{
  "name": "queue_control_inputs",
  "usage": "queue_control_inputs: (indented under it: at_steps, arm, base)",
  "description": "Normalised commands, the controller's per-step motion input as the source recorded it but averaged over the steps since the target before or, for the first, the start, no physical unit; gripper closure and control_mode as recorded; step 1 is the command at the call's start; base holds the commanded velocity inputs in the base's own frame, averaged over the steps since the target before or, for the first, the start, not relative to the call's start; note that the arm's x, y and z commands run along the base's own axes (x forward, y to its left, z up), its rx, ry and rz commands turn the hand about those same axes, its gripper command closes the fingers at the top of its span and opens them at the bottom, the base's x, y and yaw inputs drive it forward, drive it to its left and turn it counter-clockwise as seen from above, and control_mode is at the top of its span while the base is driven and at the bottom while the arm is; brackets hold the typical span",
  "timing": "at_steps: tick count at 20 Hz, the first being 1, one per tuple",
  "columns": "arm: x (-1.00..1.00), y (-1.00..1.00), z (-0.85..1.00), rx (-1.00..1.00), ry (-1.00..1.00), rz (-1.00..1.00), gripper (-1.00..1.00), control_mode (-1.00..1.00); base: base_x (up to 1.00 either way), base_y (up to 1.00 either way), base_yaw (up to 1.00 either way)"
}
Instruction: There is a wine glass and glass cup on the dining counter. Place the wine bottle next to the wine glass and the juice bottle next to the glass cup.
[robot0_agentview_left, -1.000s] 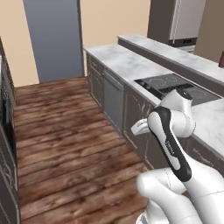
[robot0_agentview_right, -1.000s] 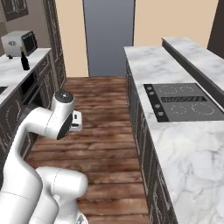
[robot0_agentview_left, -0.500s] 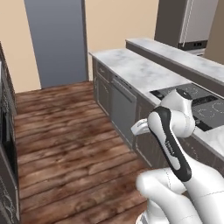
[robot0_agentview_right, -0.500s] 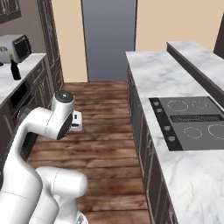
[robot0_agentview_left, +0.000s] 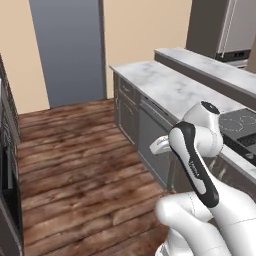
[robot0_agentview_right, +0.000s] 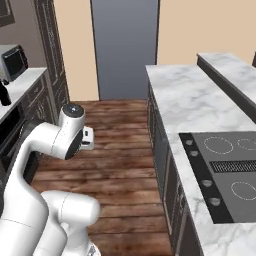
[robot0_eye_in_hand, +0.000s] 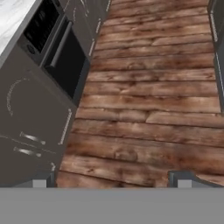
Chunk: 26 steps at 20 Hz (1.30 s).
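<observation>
Wine bottle: we saw a dark bottle at the far left of the right base view, standing on the left worktop near its front edge; too small for us to read a label, so we took it for the wine bottle only by its dark colour.
Microwave: it sat on the same worktop, behind the bottle, toward the wall.
Oven: in the hand view we looked down on the dark oven front with its bar handle, set under the marble top at the upper left corner.
Gripper: we saw its two dark tips low in the hand view, spread well apart with bare wood floor between them, holding nothing.
Arm: it was folded close to the base, with the hand over the floor between the two cabinet rows.
Door: a grey door stood in the tan wall at the aisle's far end.
Hob: a black hob lay in the right worktop, toward its near end.
Dining counter: the raised marble slab ran along the far edge of the right worktop.
</observation>
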Motion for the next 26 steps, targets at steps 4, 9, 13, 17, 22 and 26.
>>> queue_control_inputs:
  at_steps: [4,9,13,17,22,26]
  arm:
    - [0.0,0.0,0.0,0.0,0.0,0.0,-1.0,1.0]
    - [0.0,0.0,0.0,0.0,0.0,0.0,-1.0,1.0]
    - [0.0,0.0,0.0,0.0,0.0,0.0,-1.0,1.0]
    - [0.0,0.0,0.0,0.0,0.0,0.0,-1.0,1.0]
    - [0.0,0.0,0.0,0.0,0.0,0.0,-1.0,1.0]
    - [0.0,0.0,0.0,0.0,0.0,0.0,-1.0,1.0]
  base:
    - [0.82,0.24,0.0]
    - [0.81,0.23,0.02]
    - [0.8,0.22,0.03]
    - [0.79,0.2,0.05]
    - [0.62,0.1,0.24]
    - [0.52,0.02,0.36]
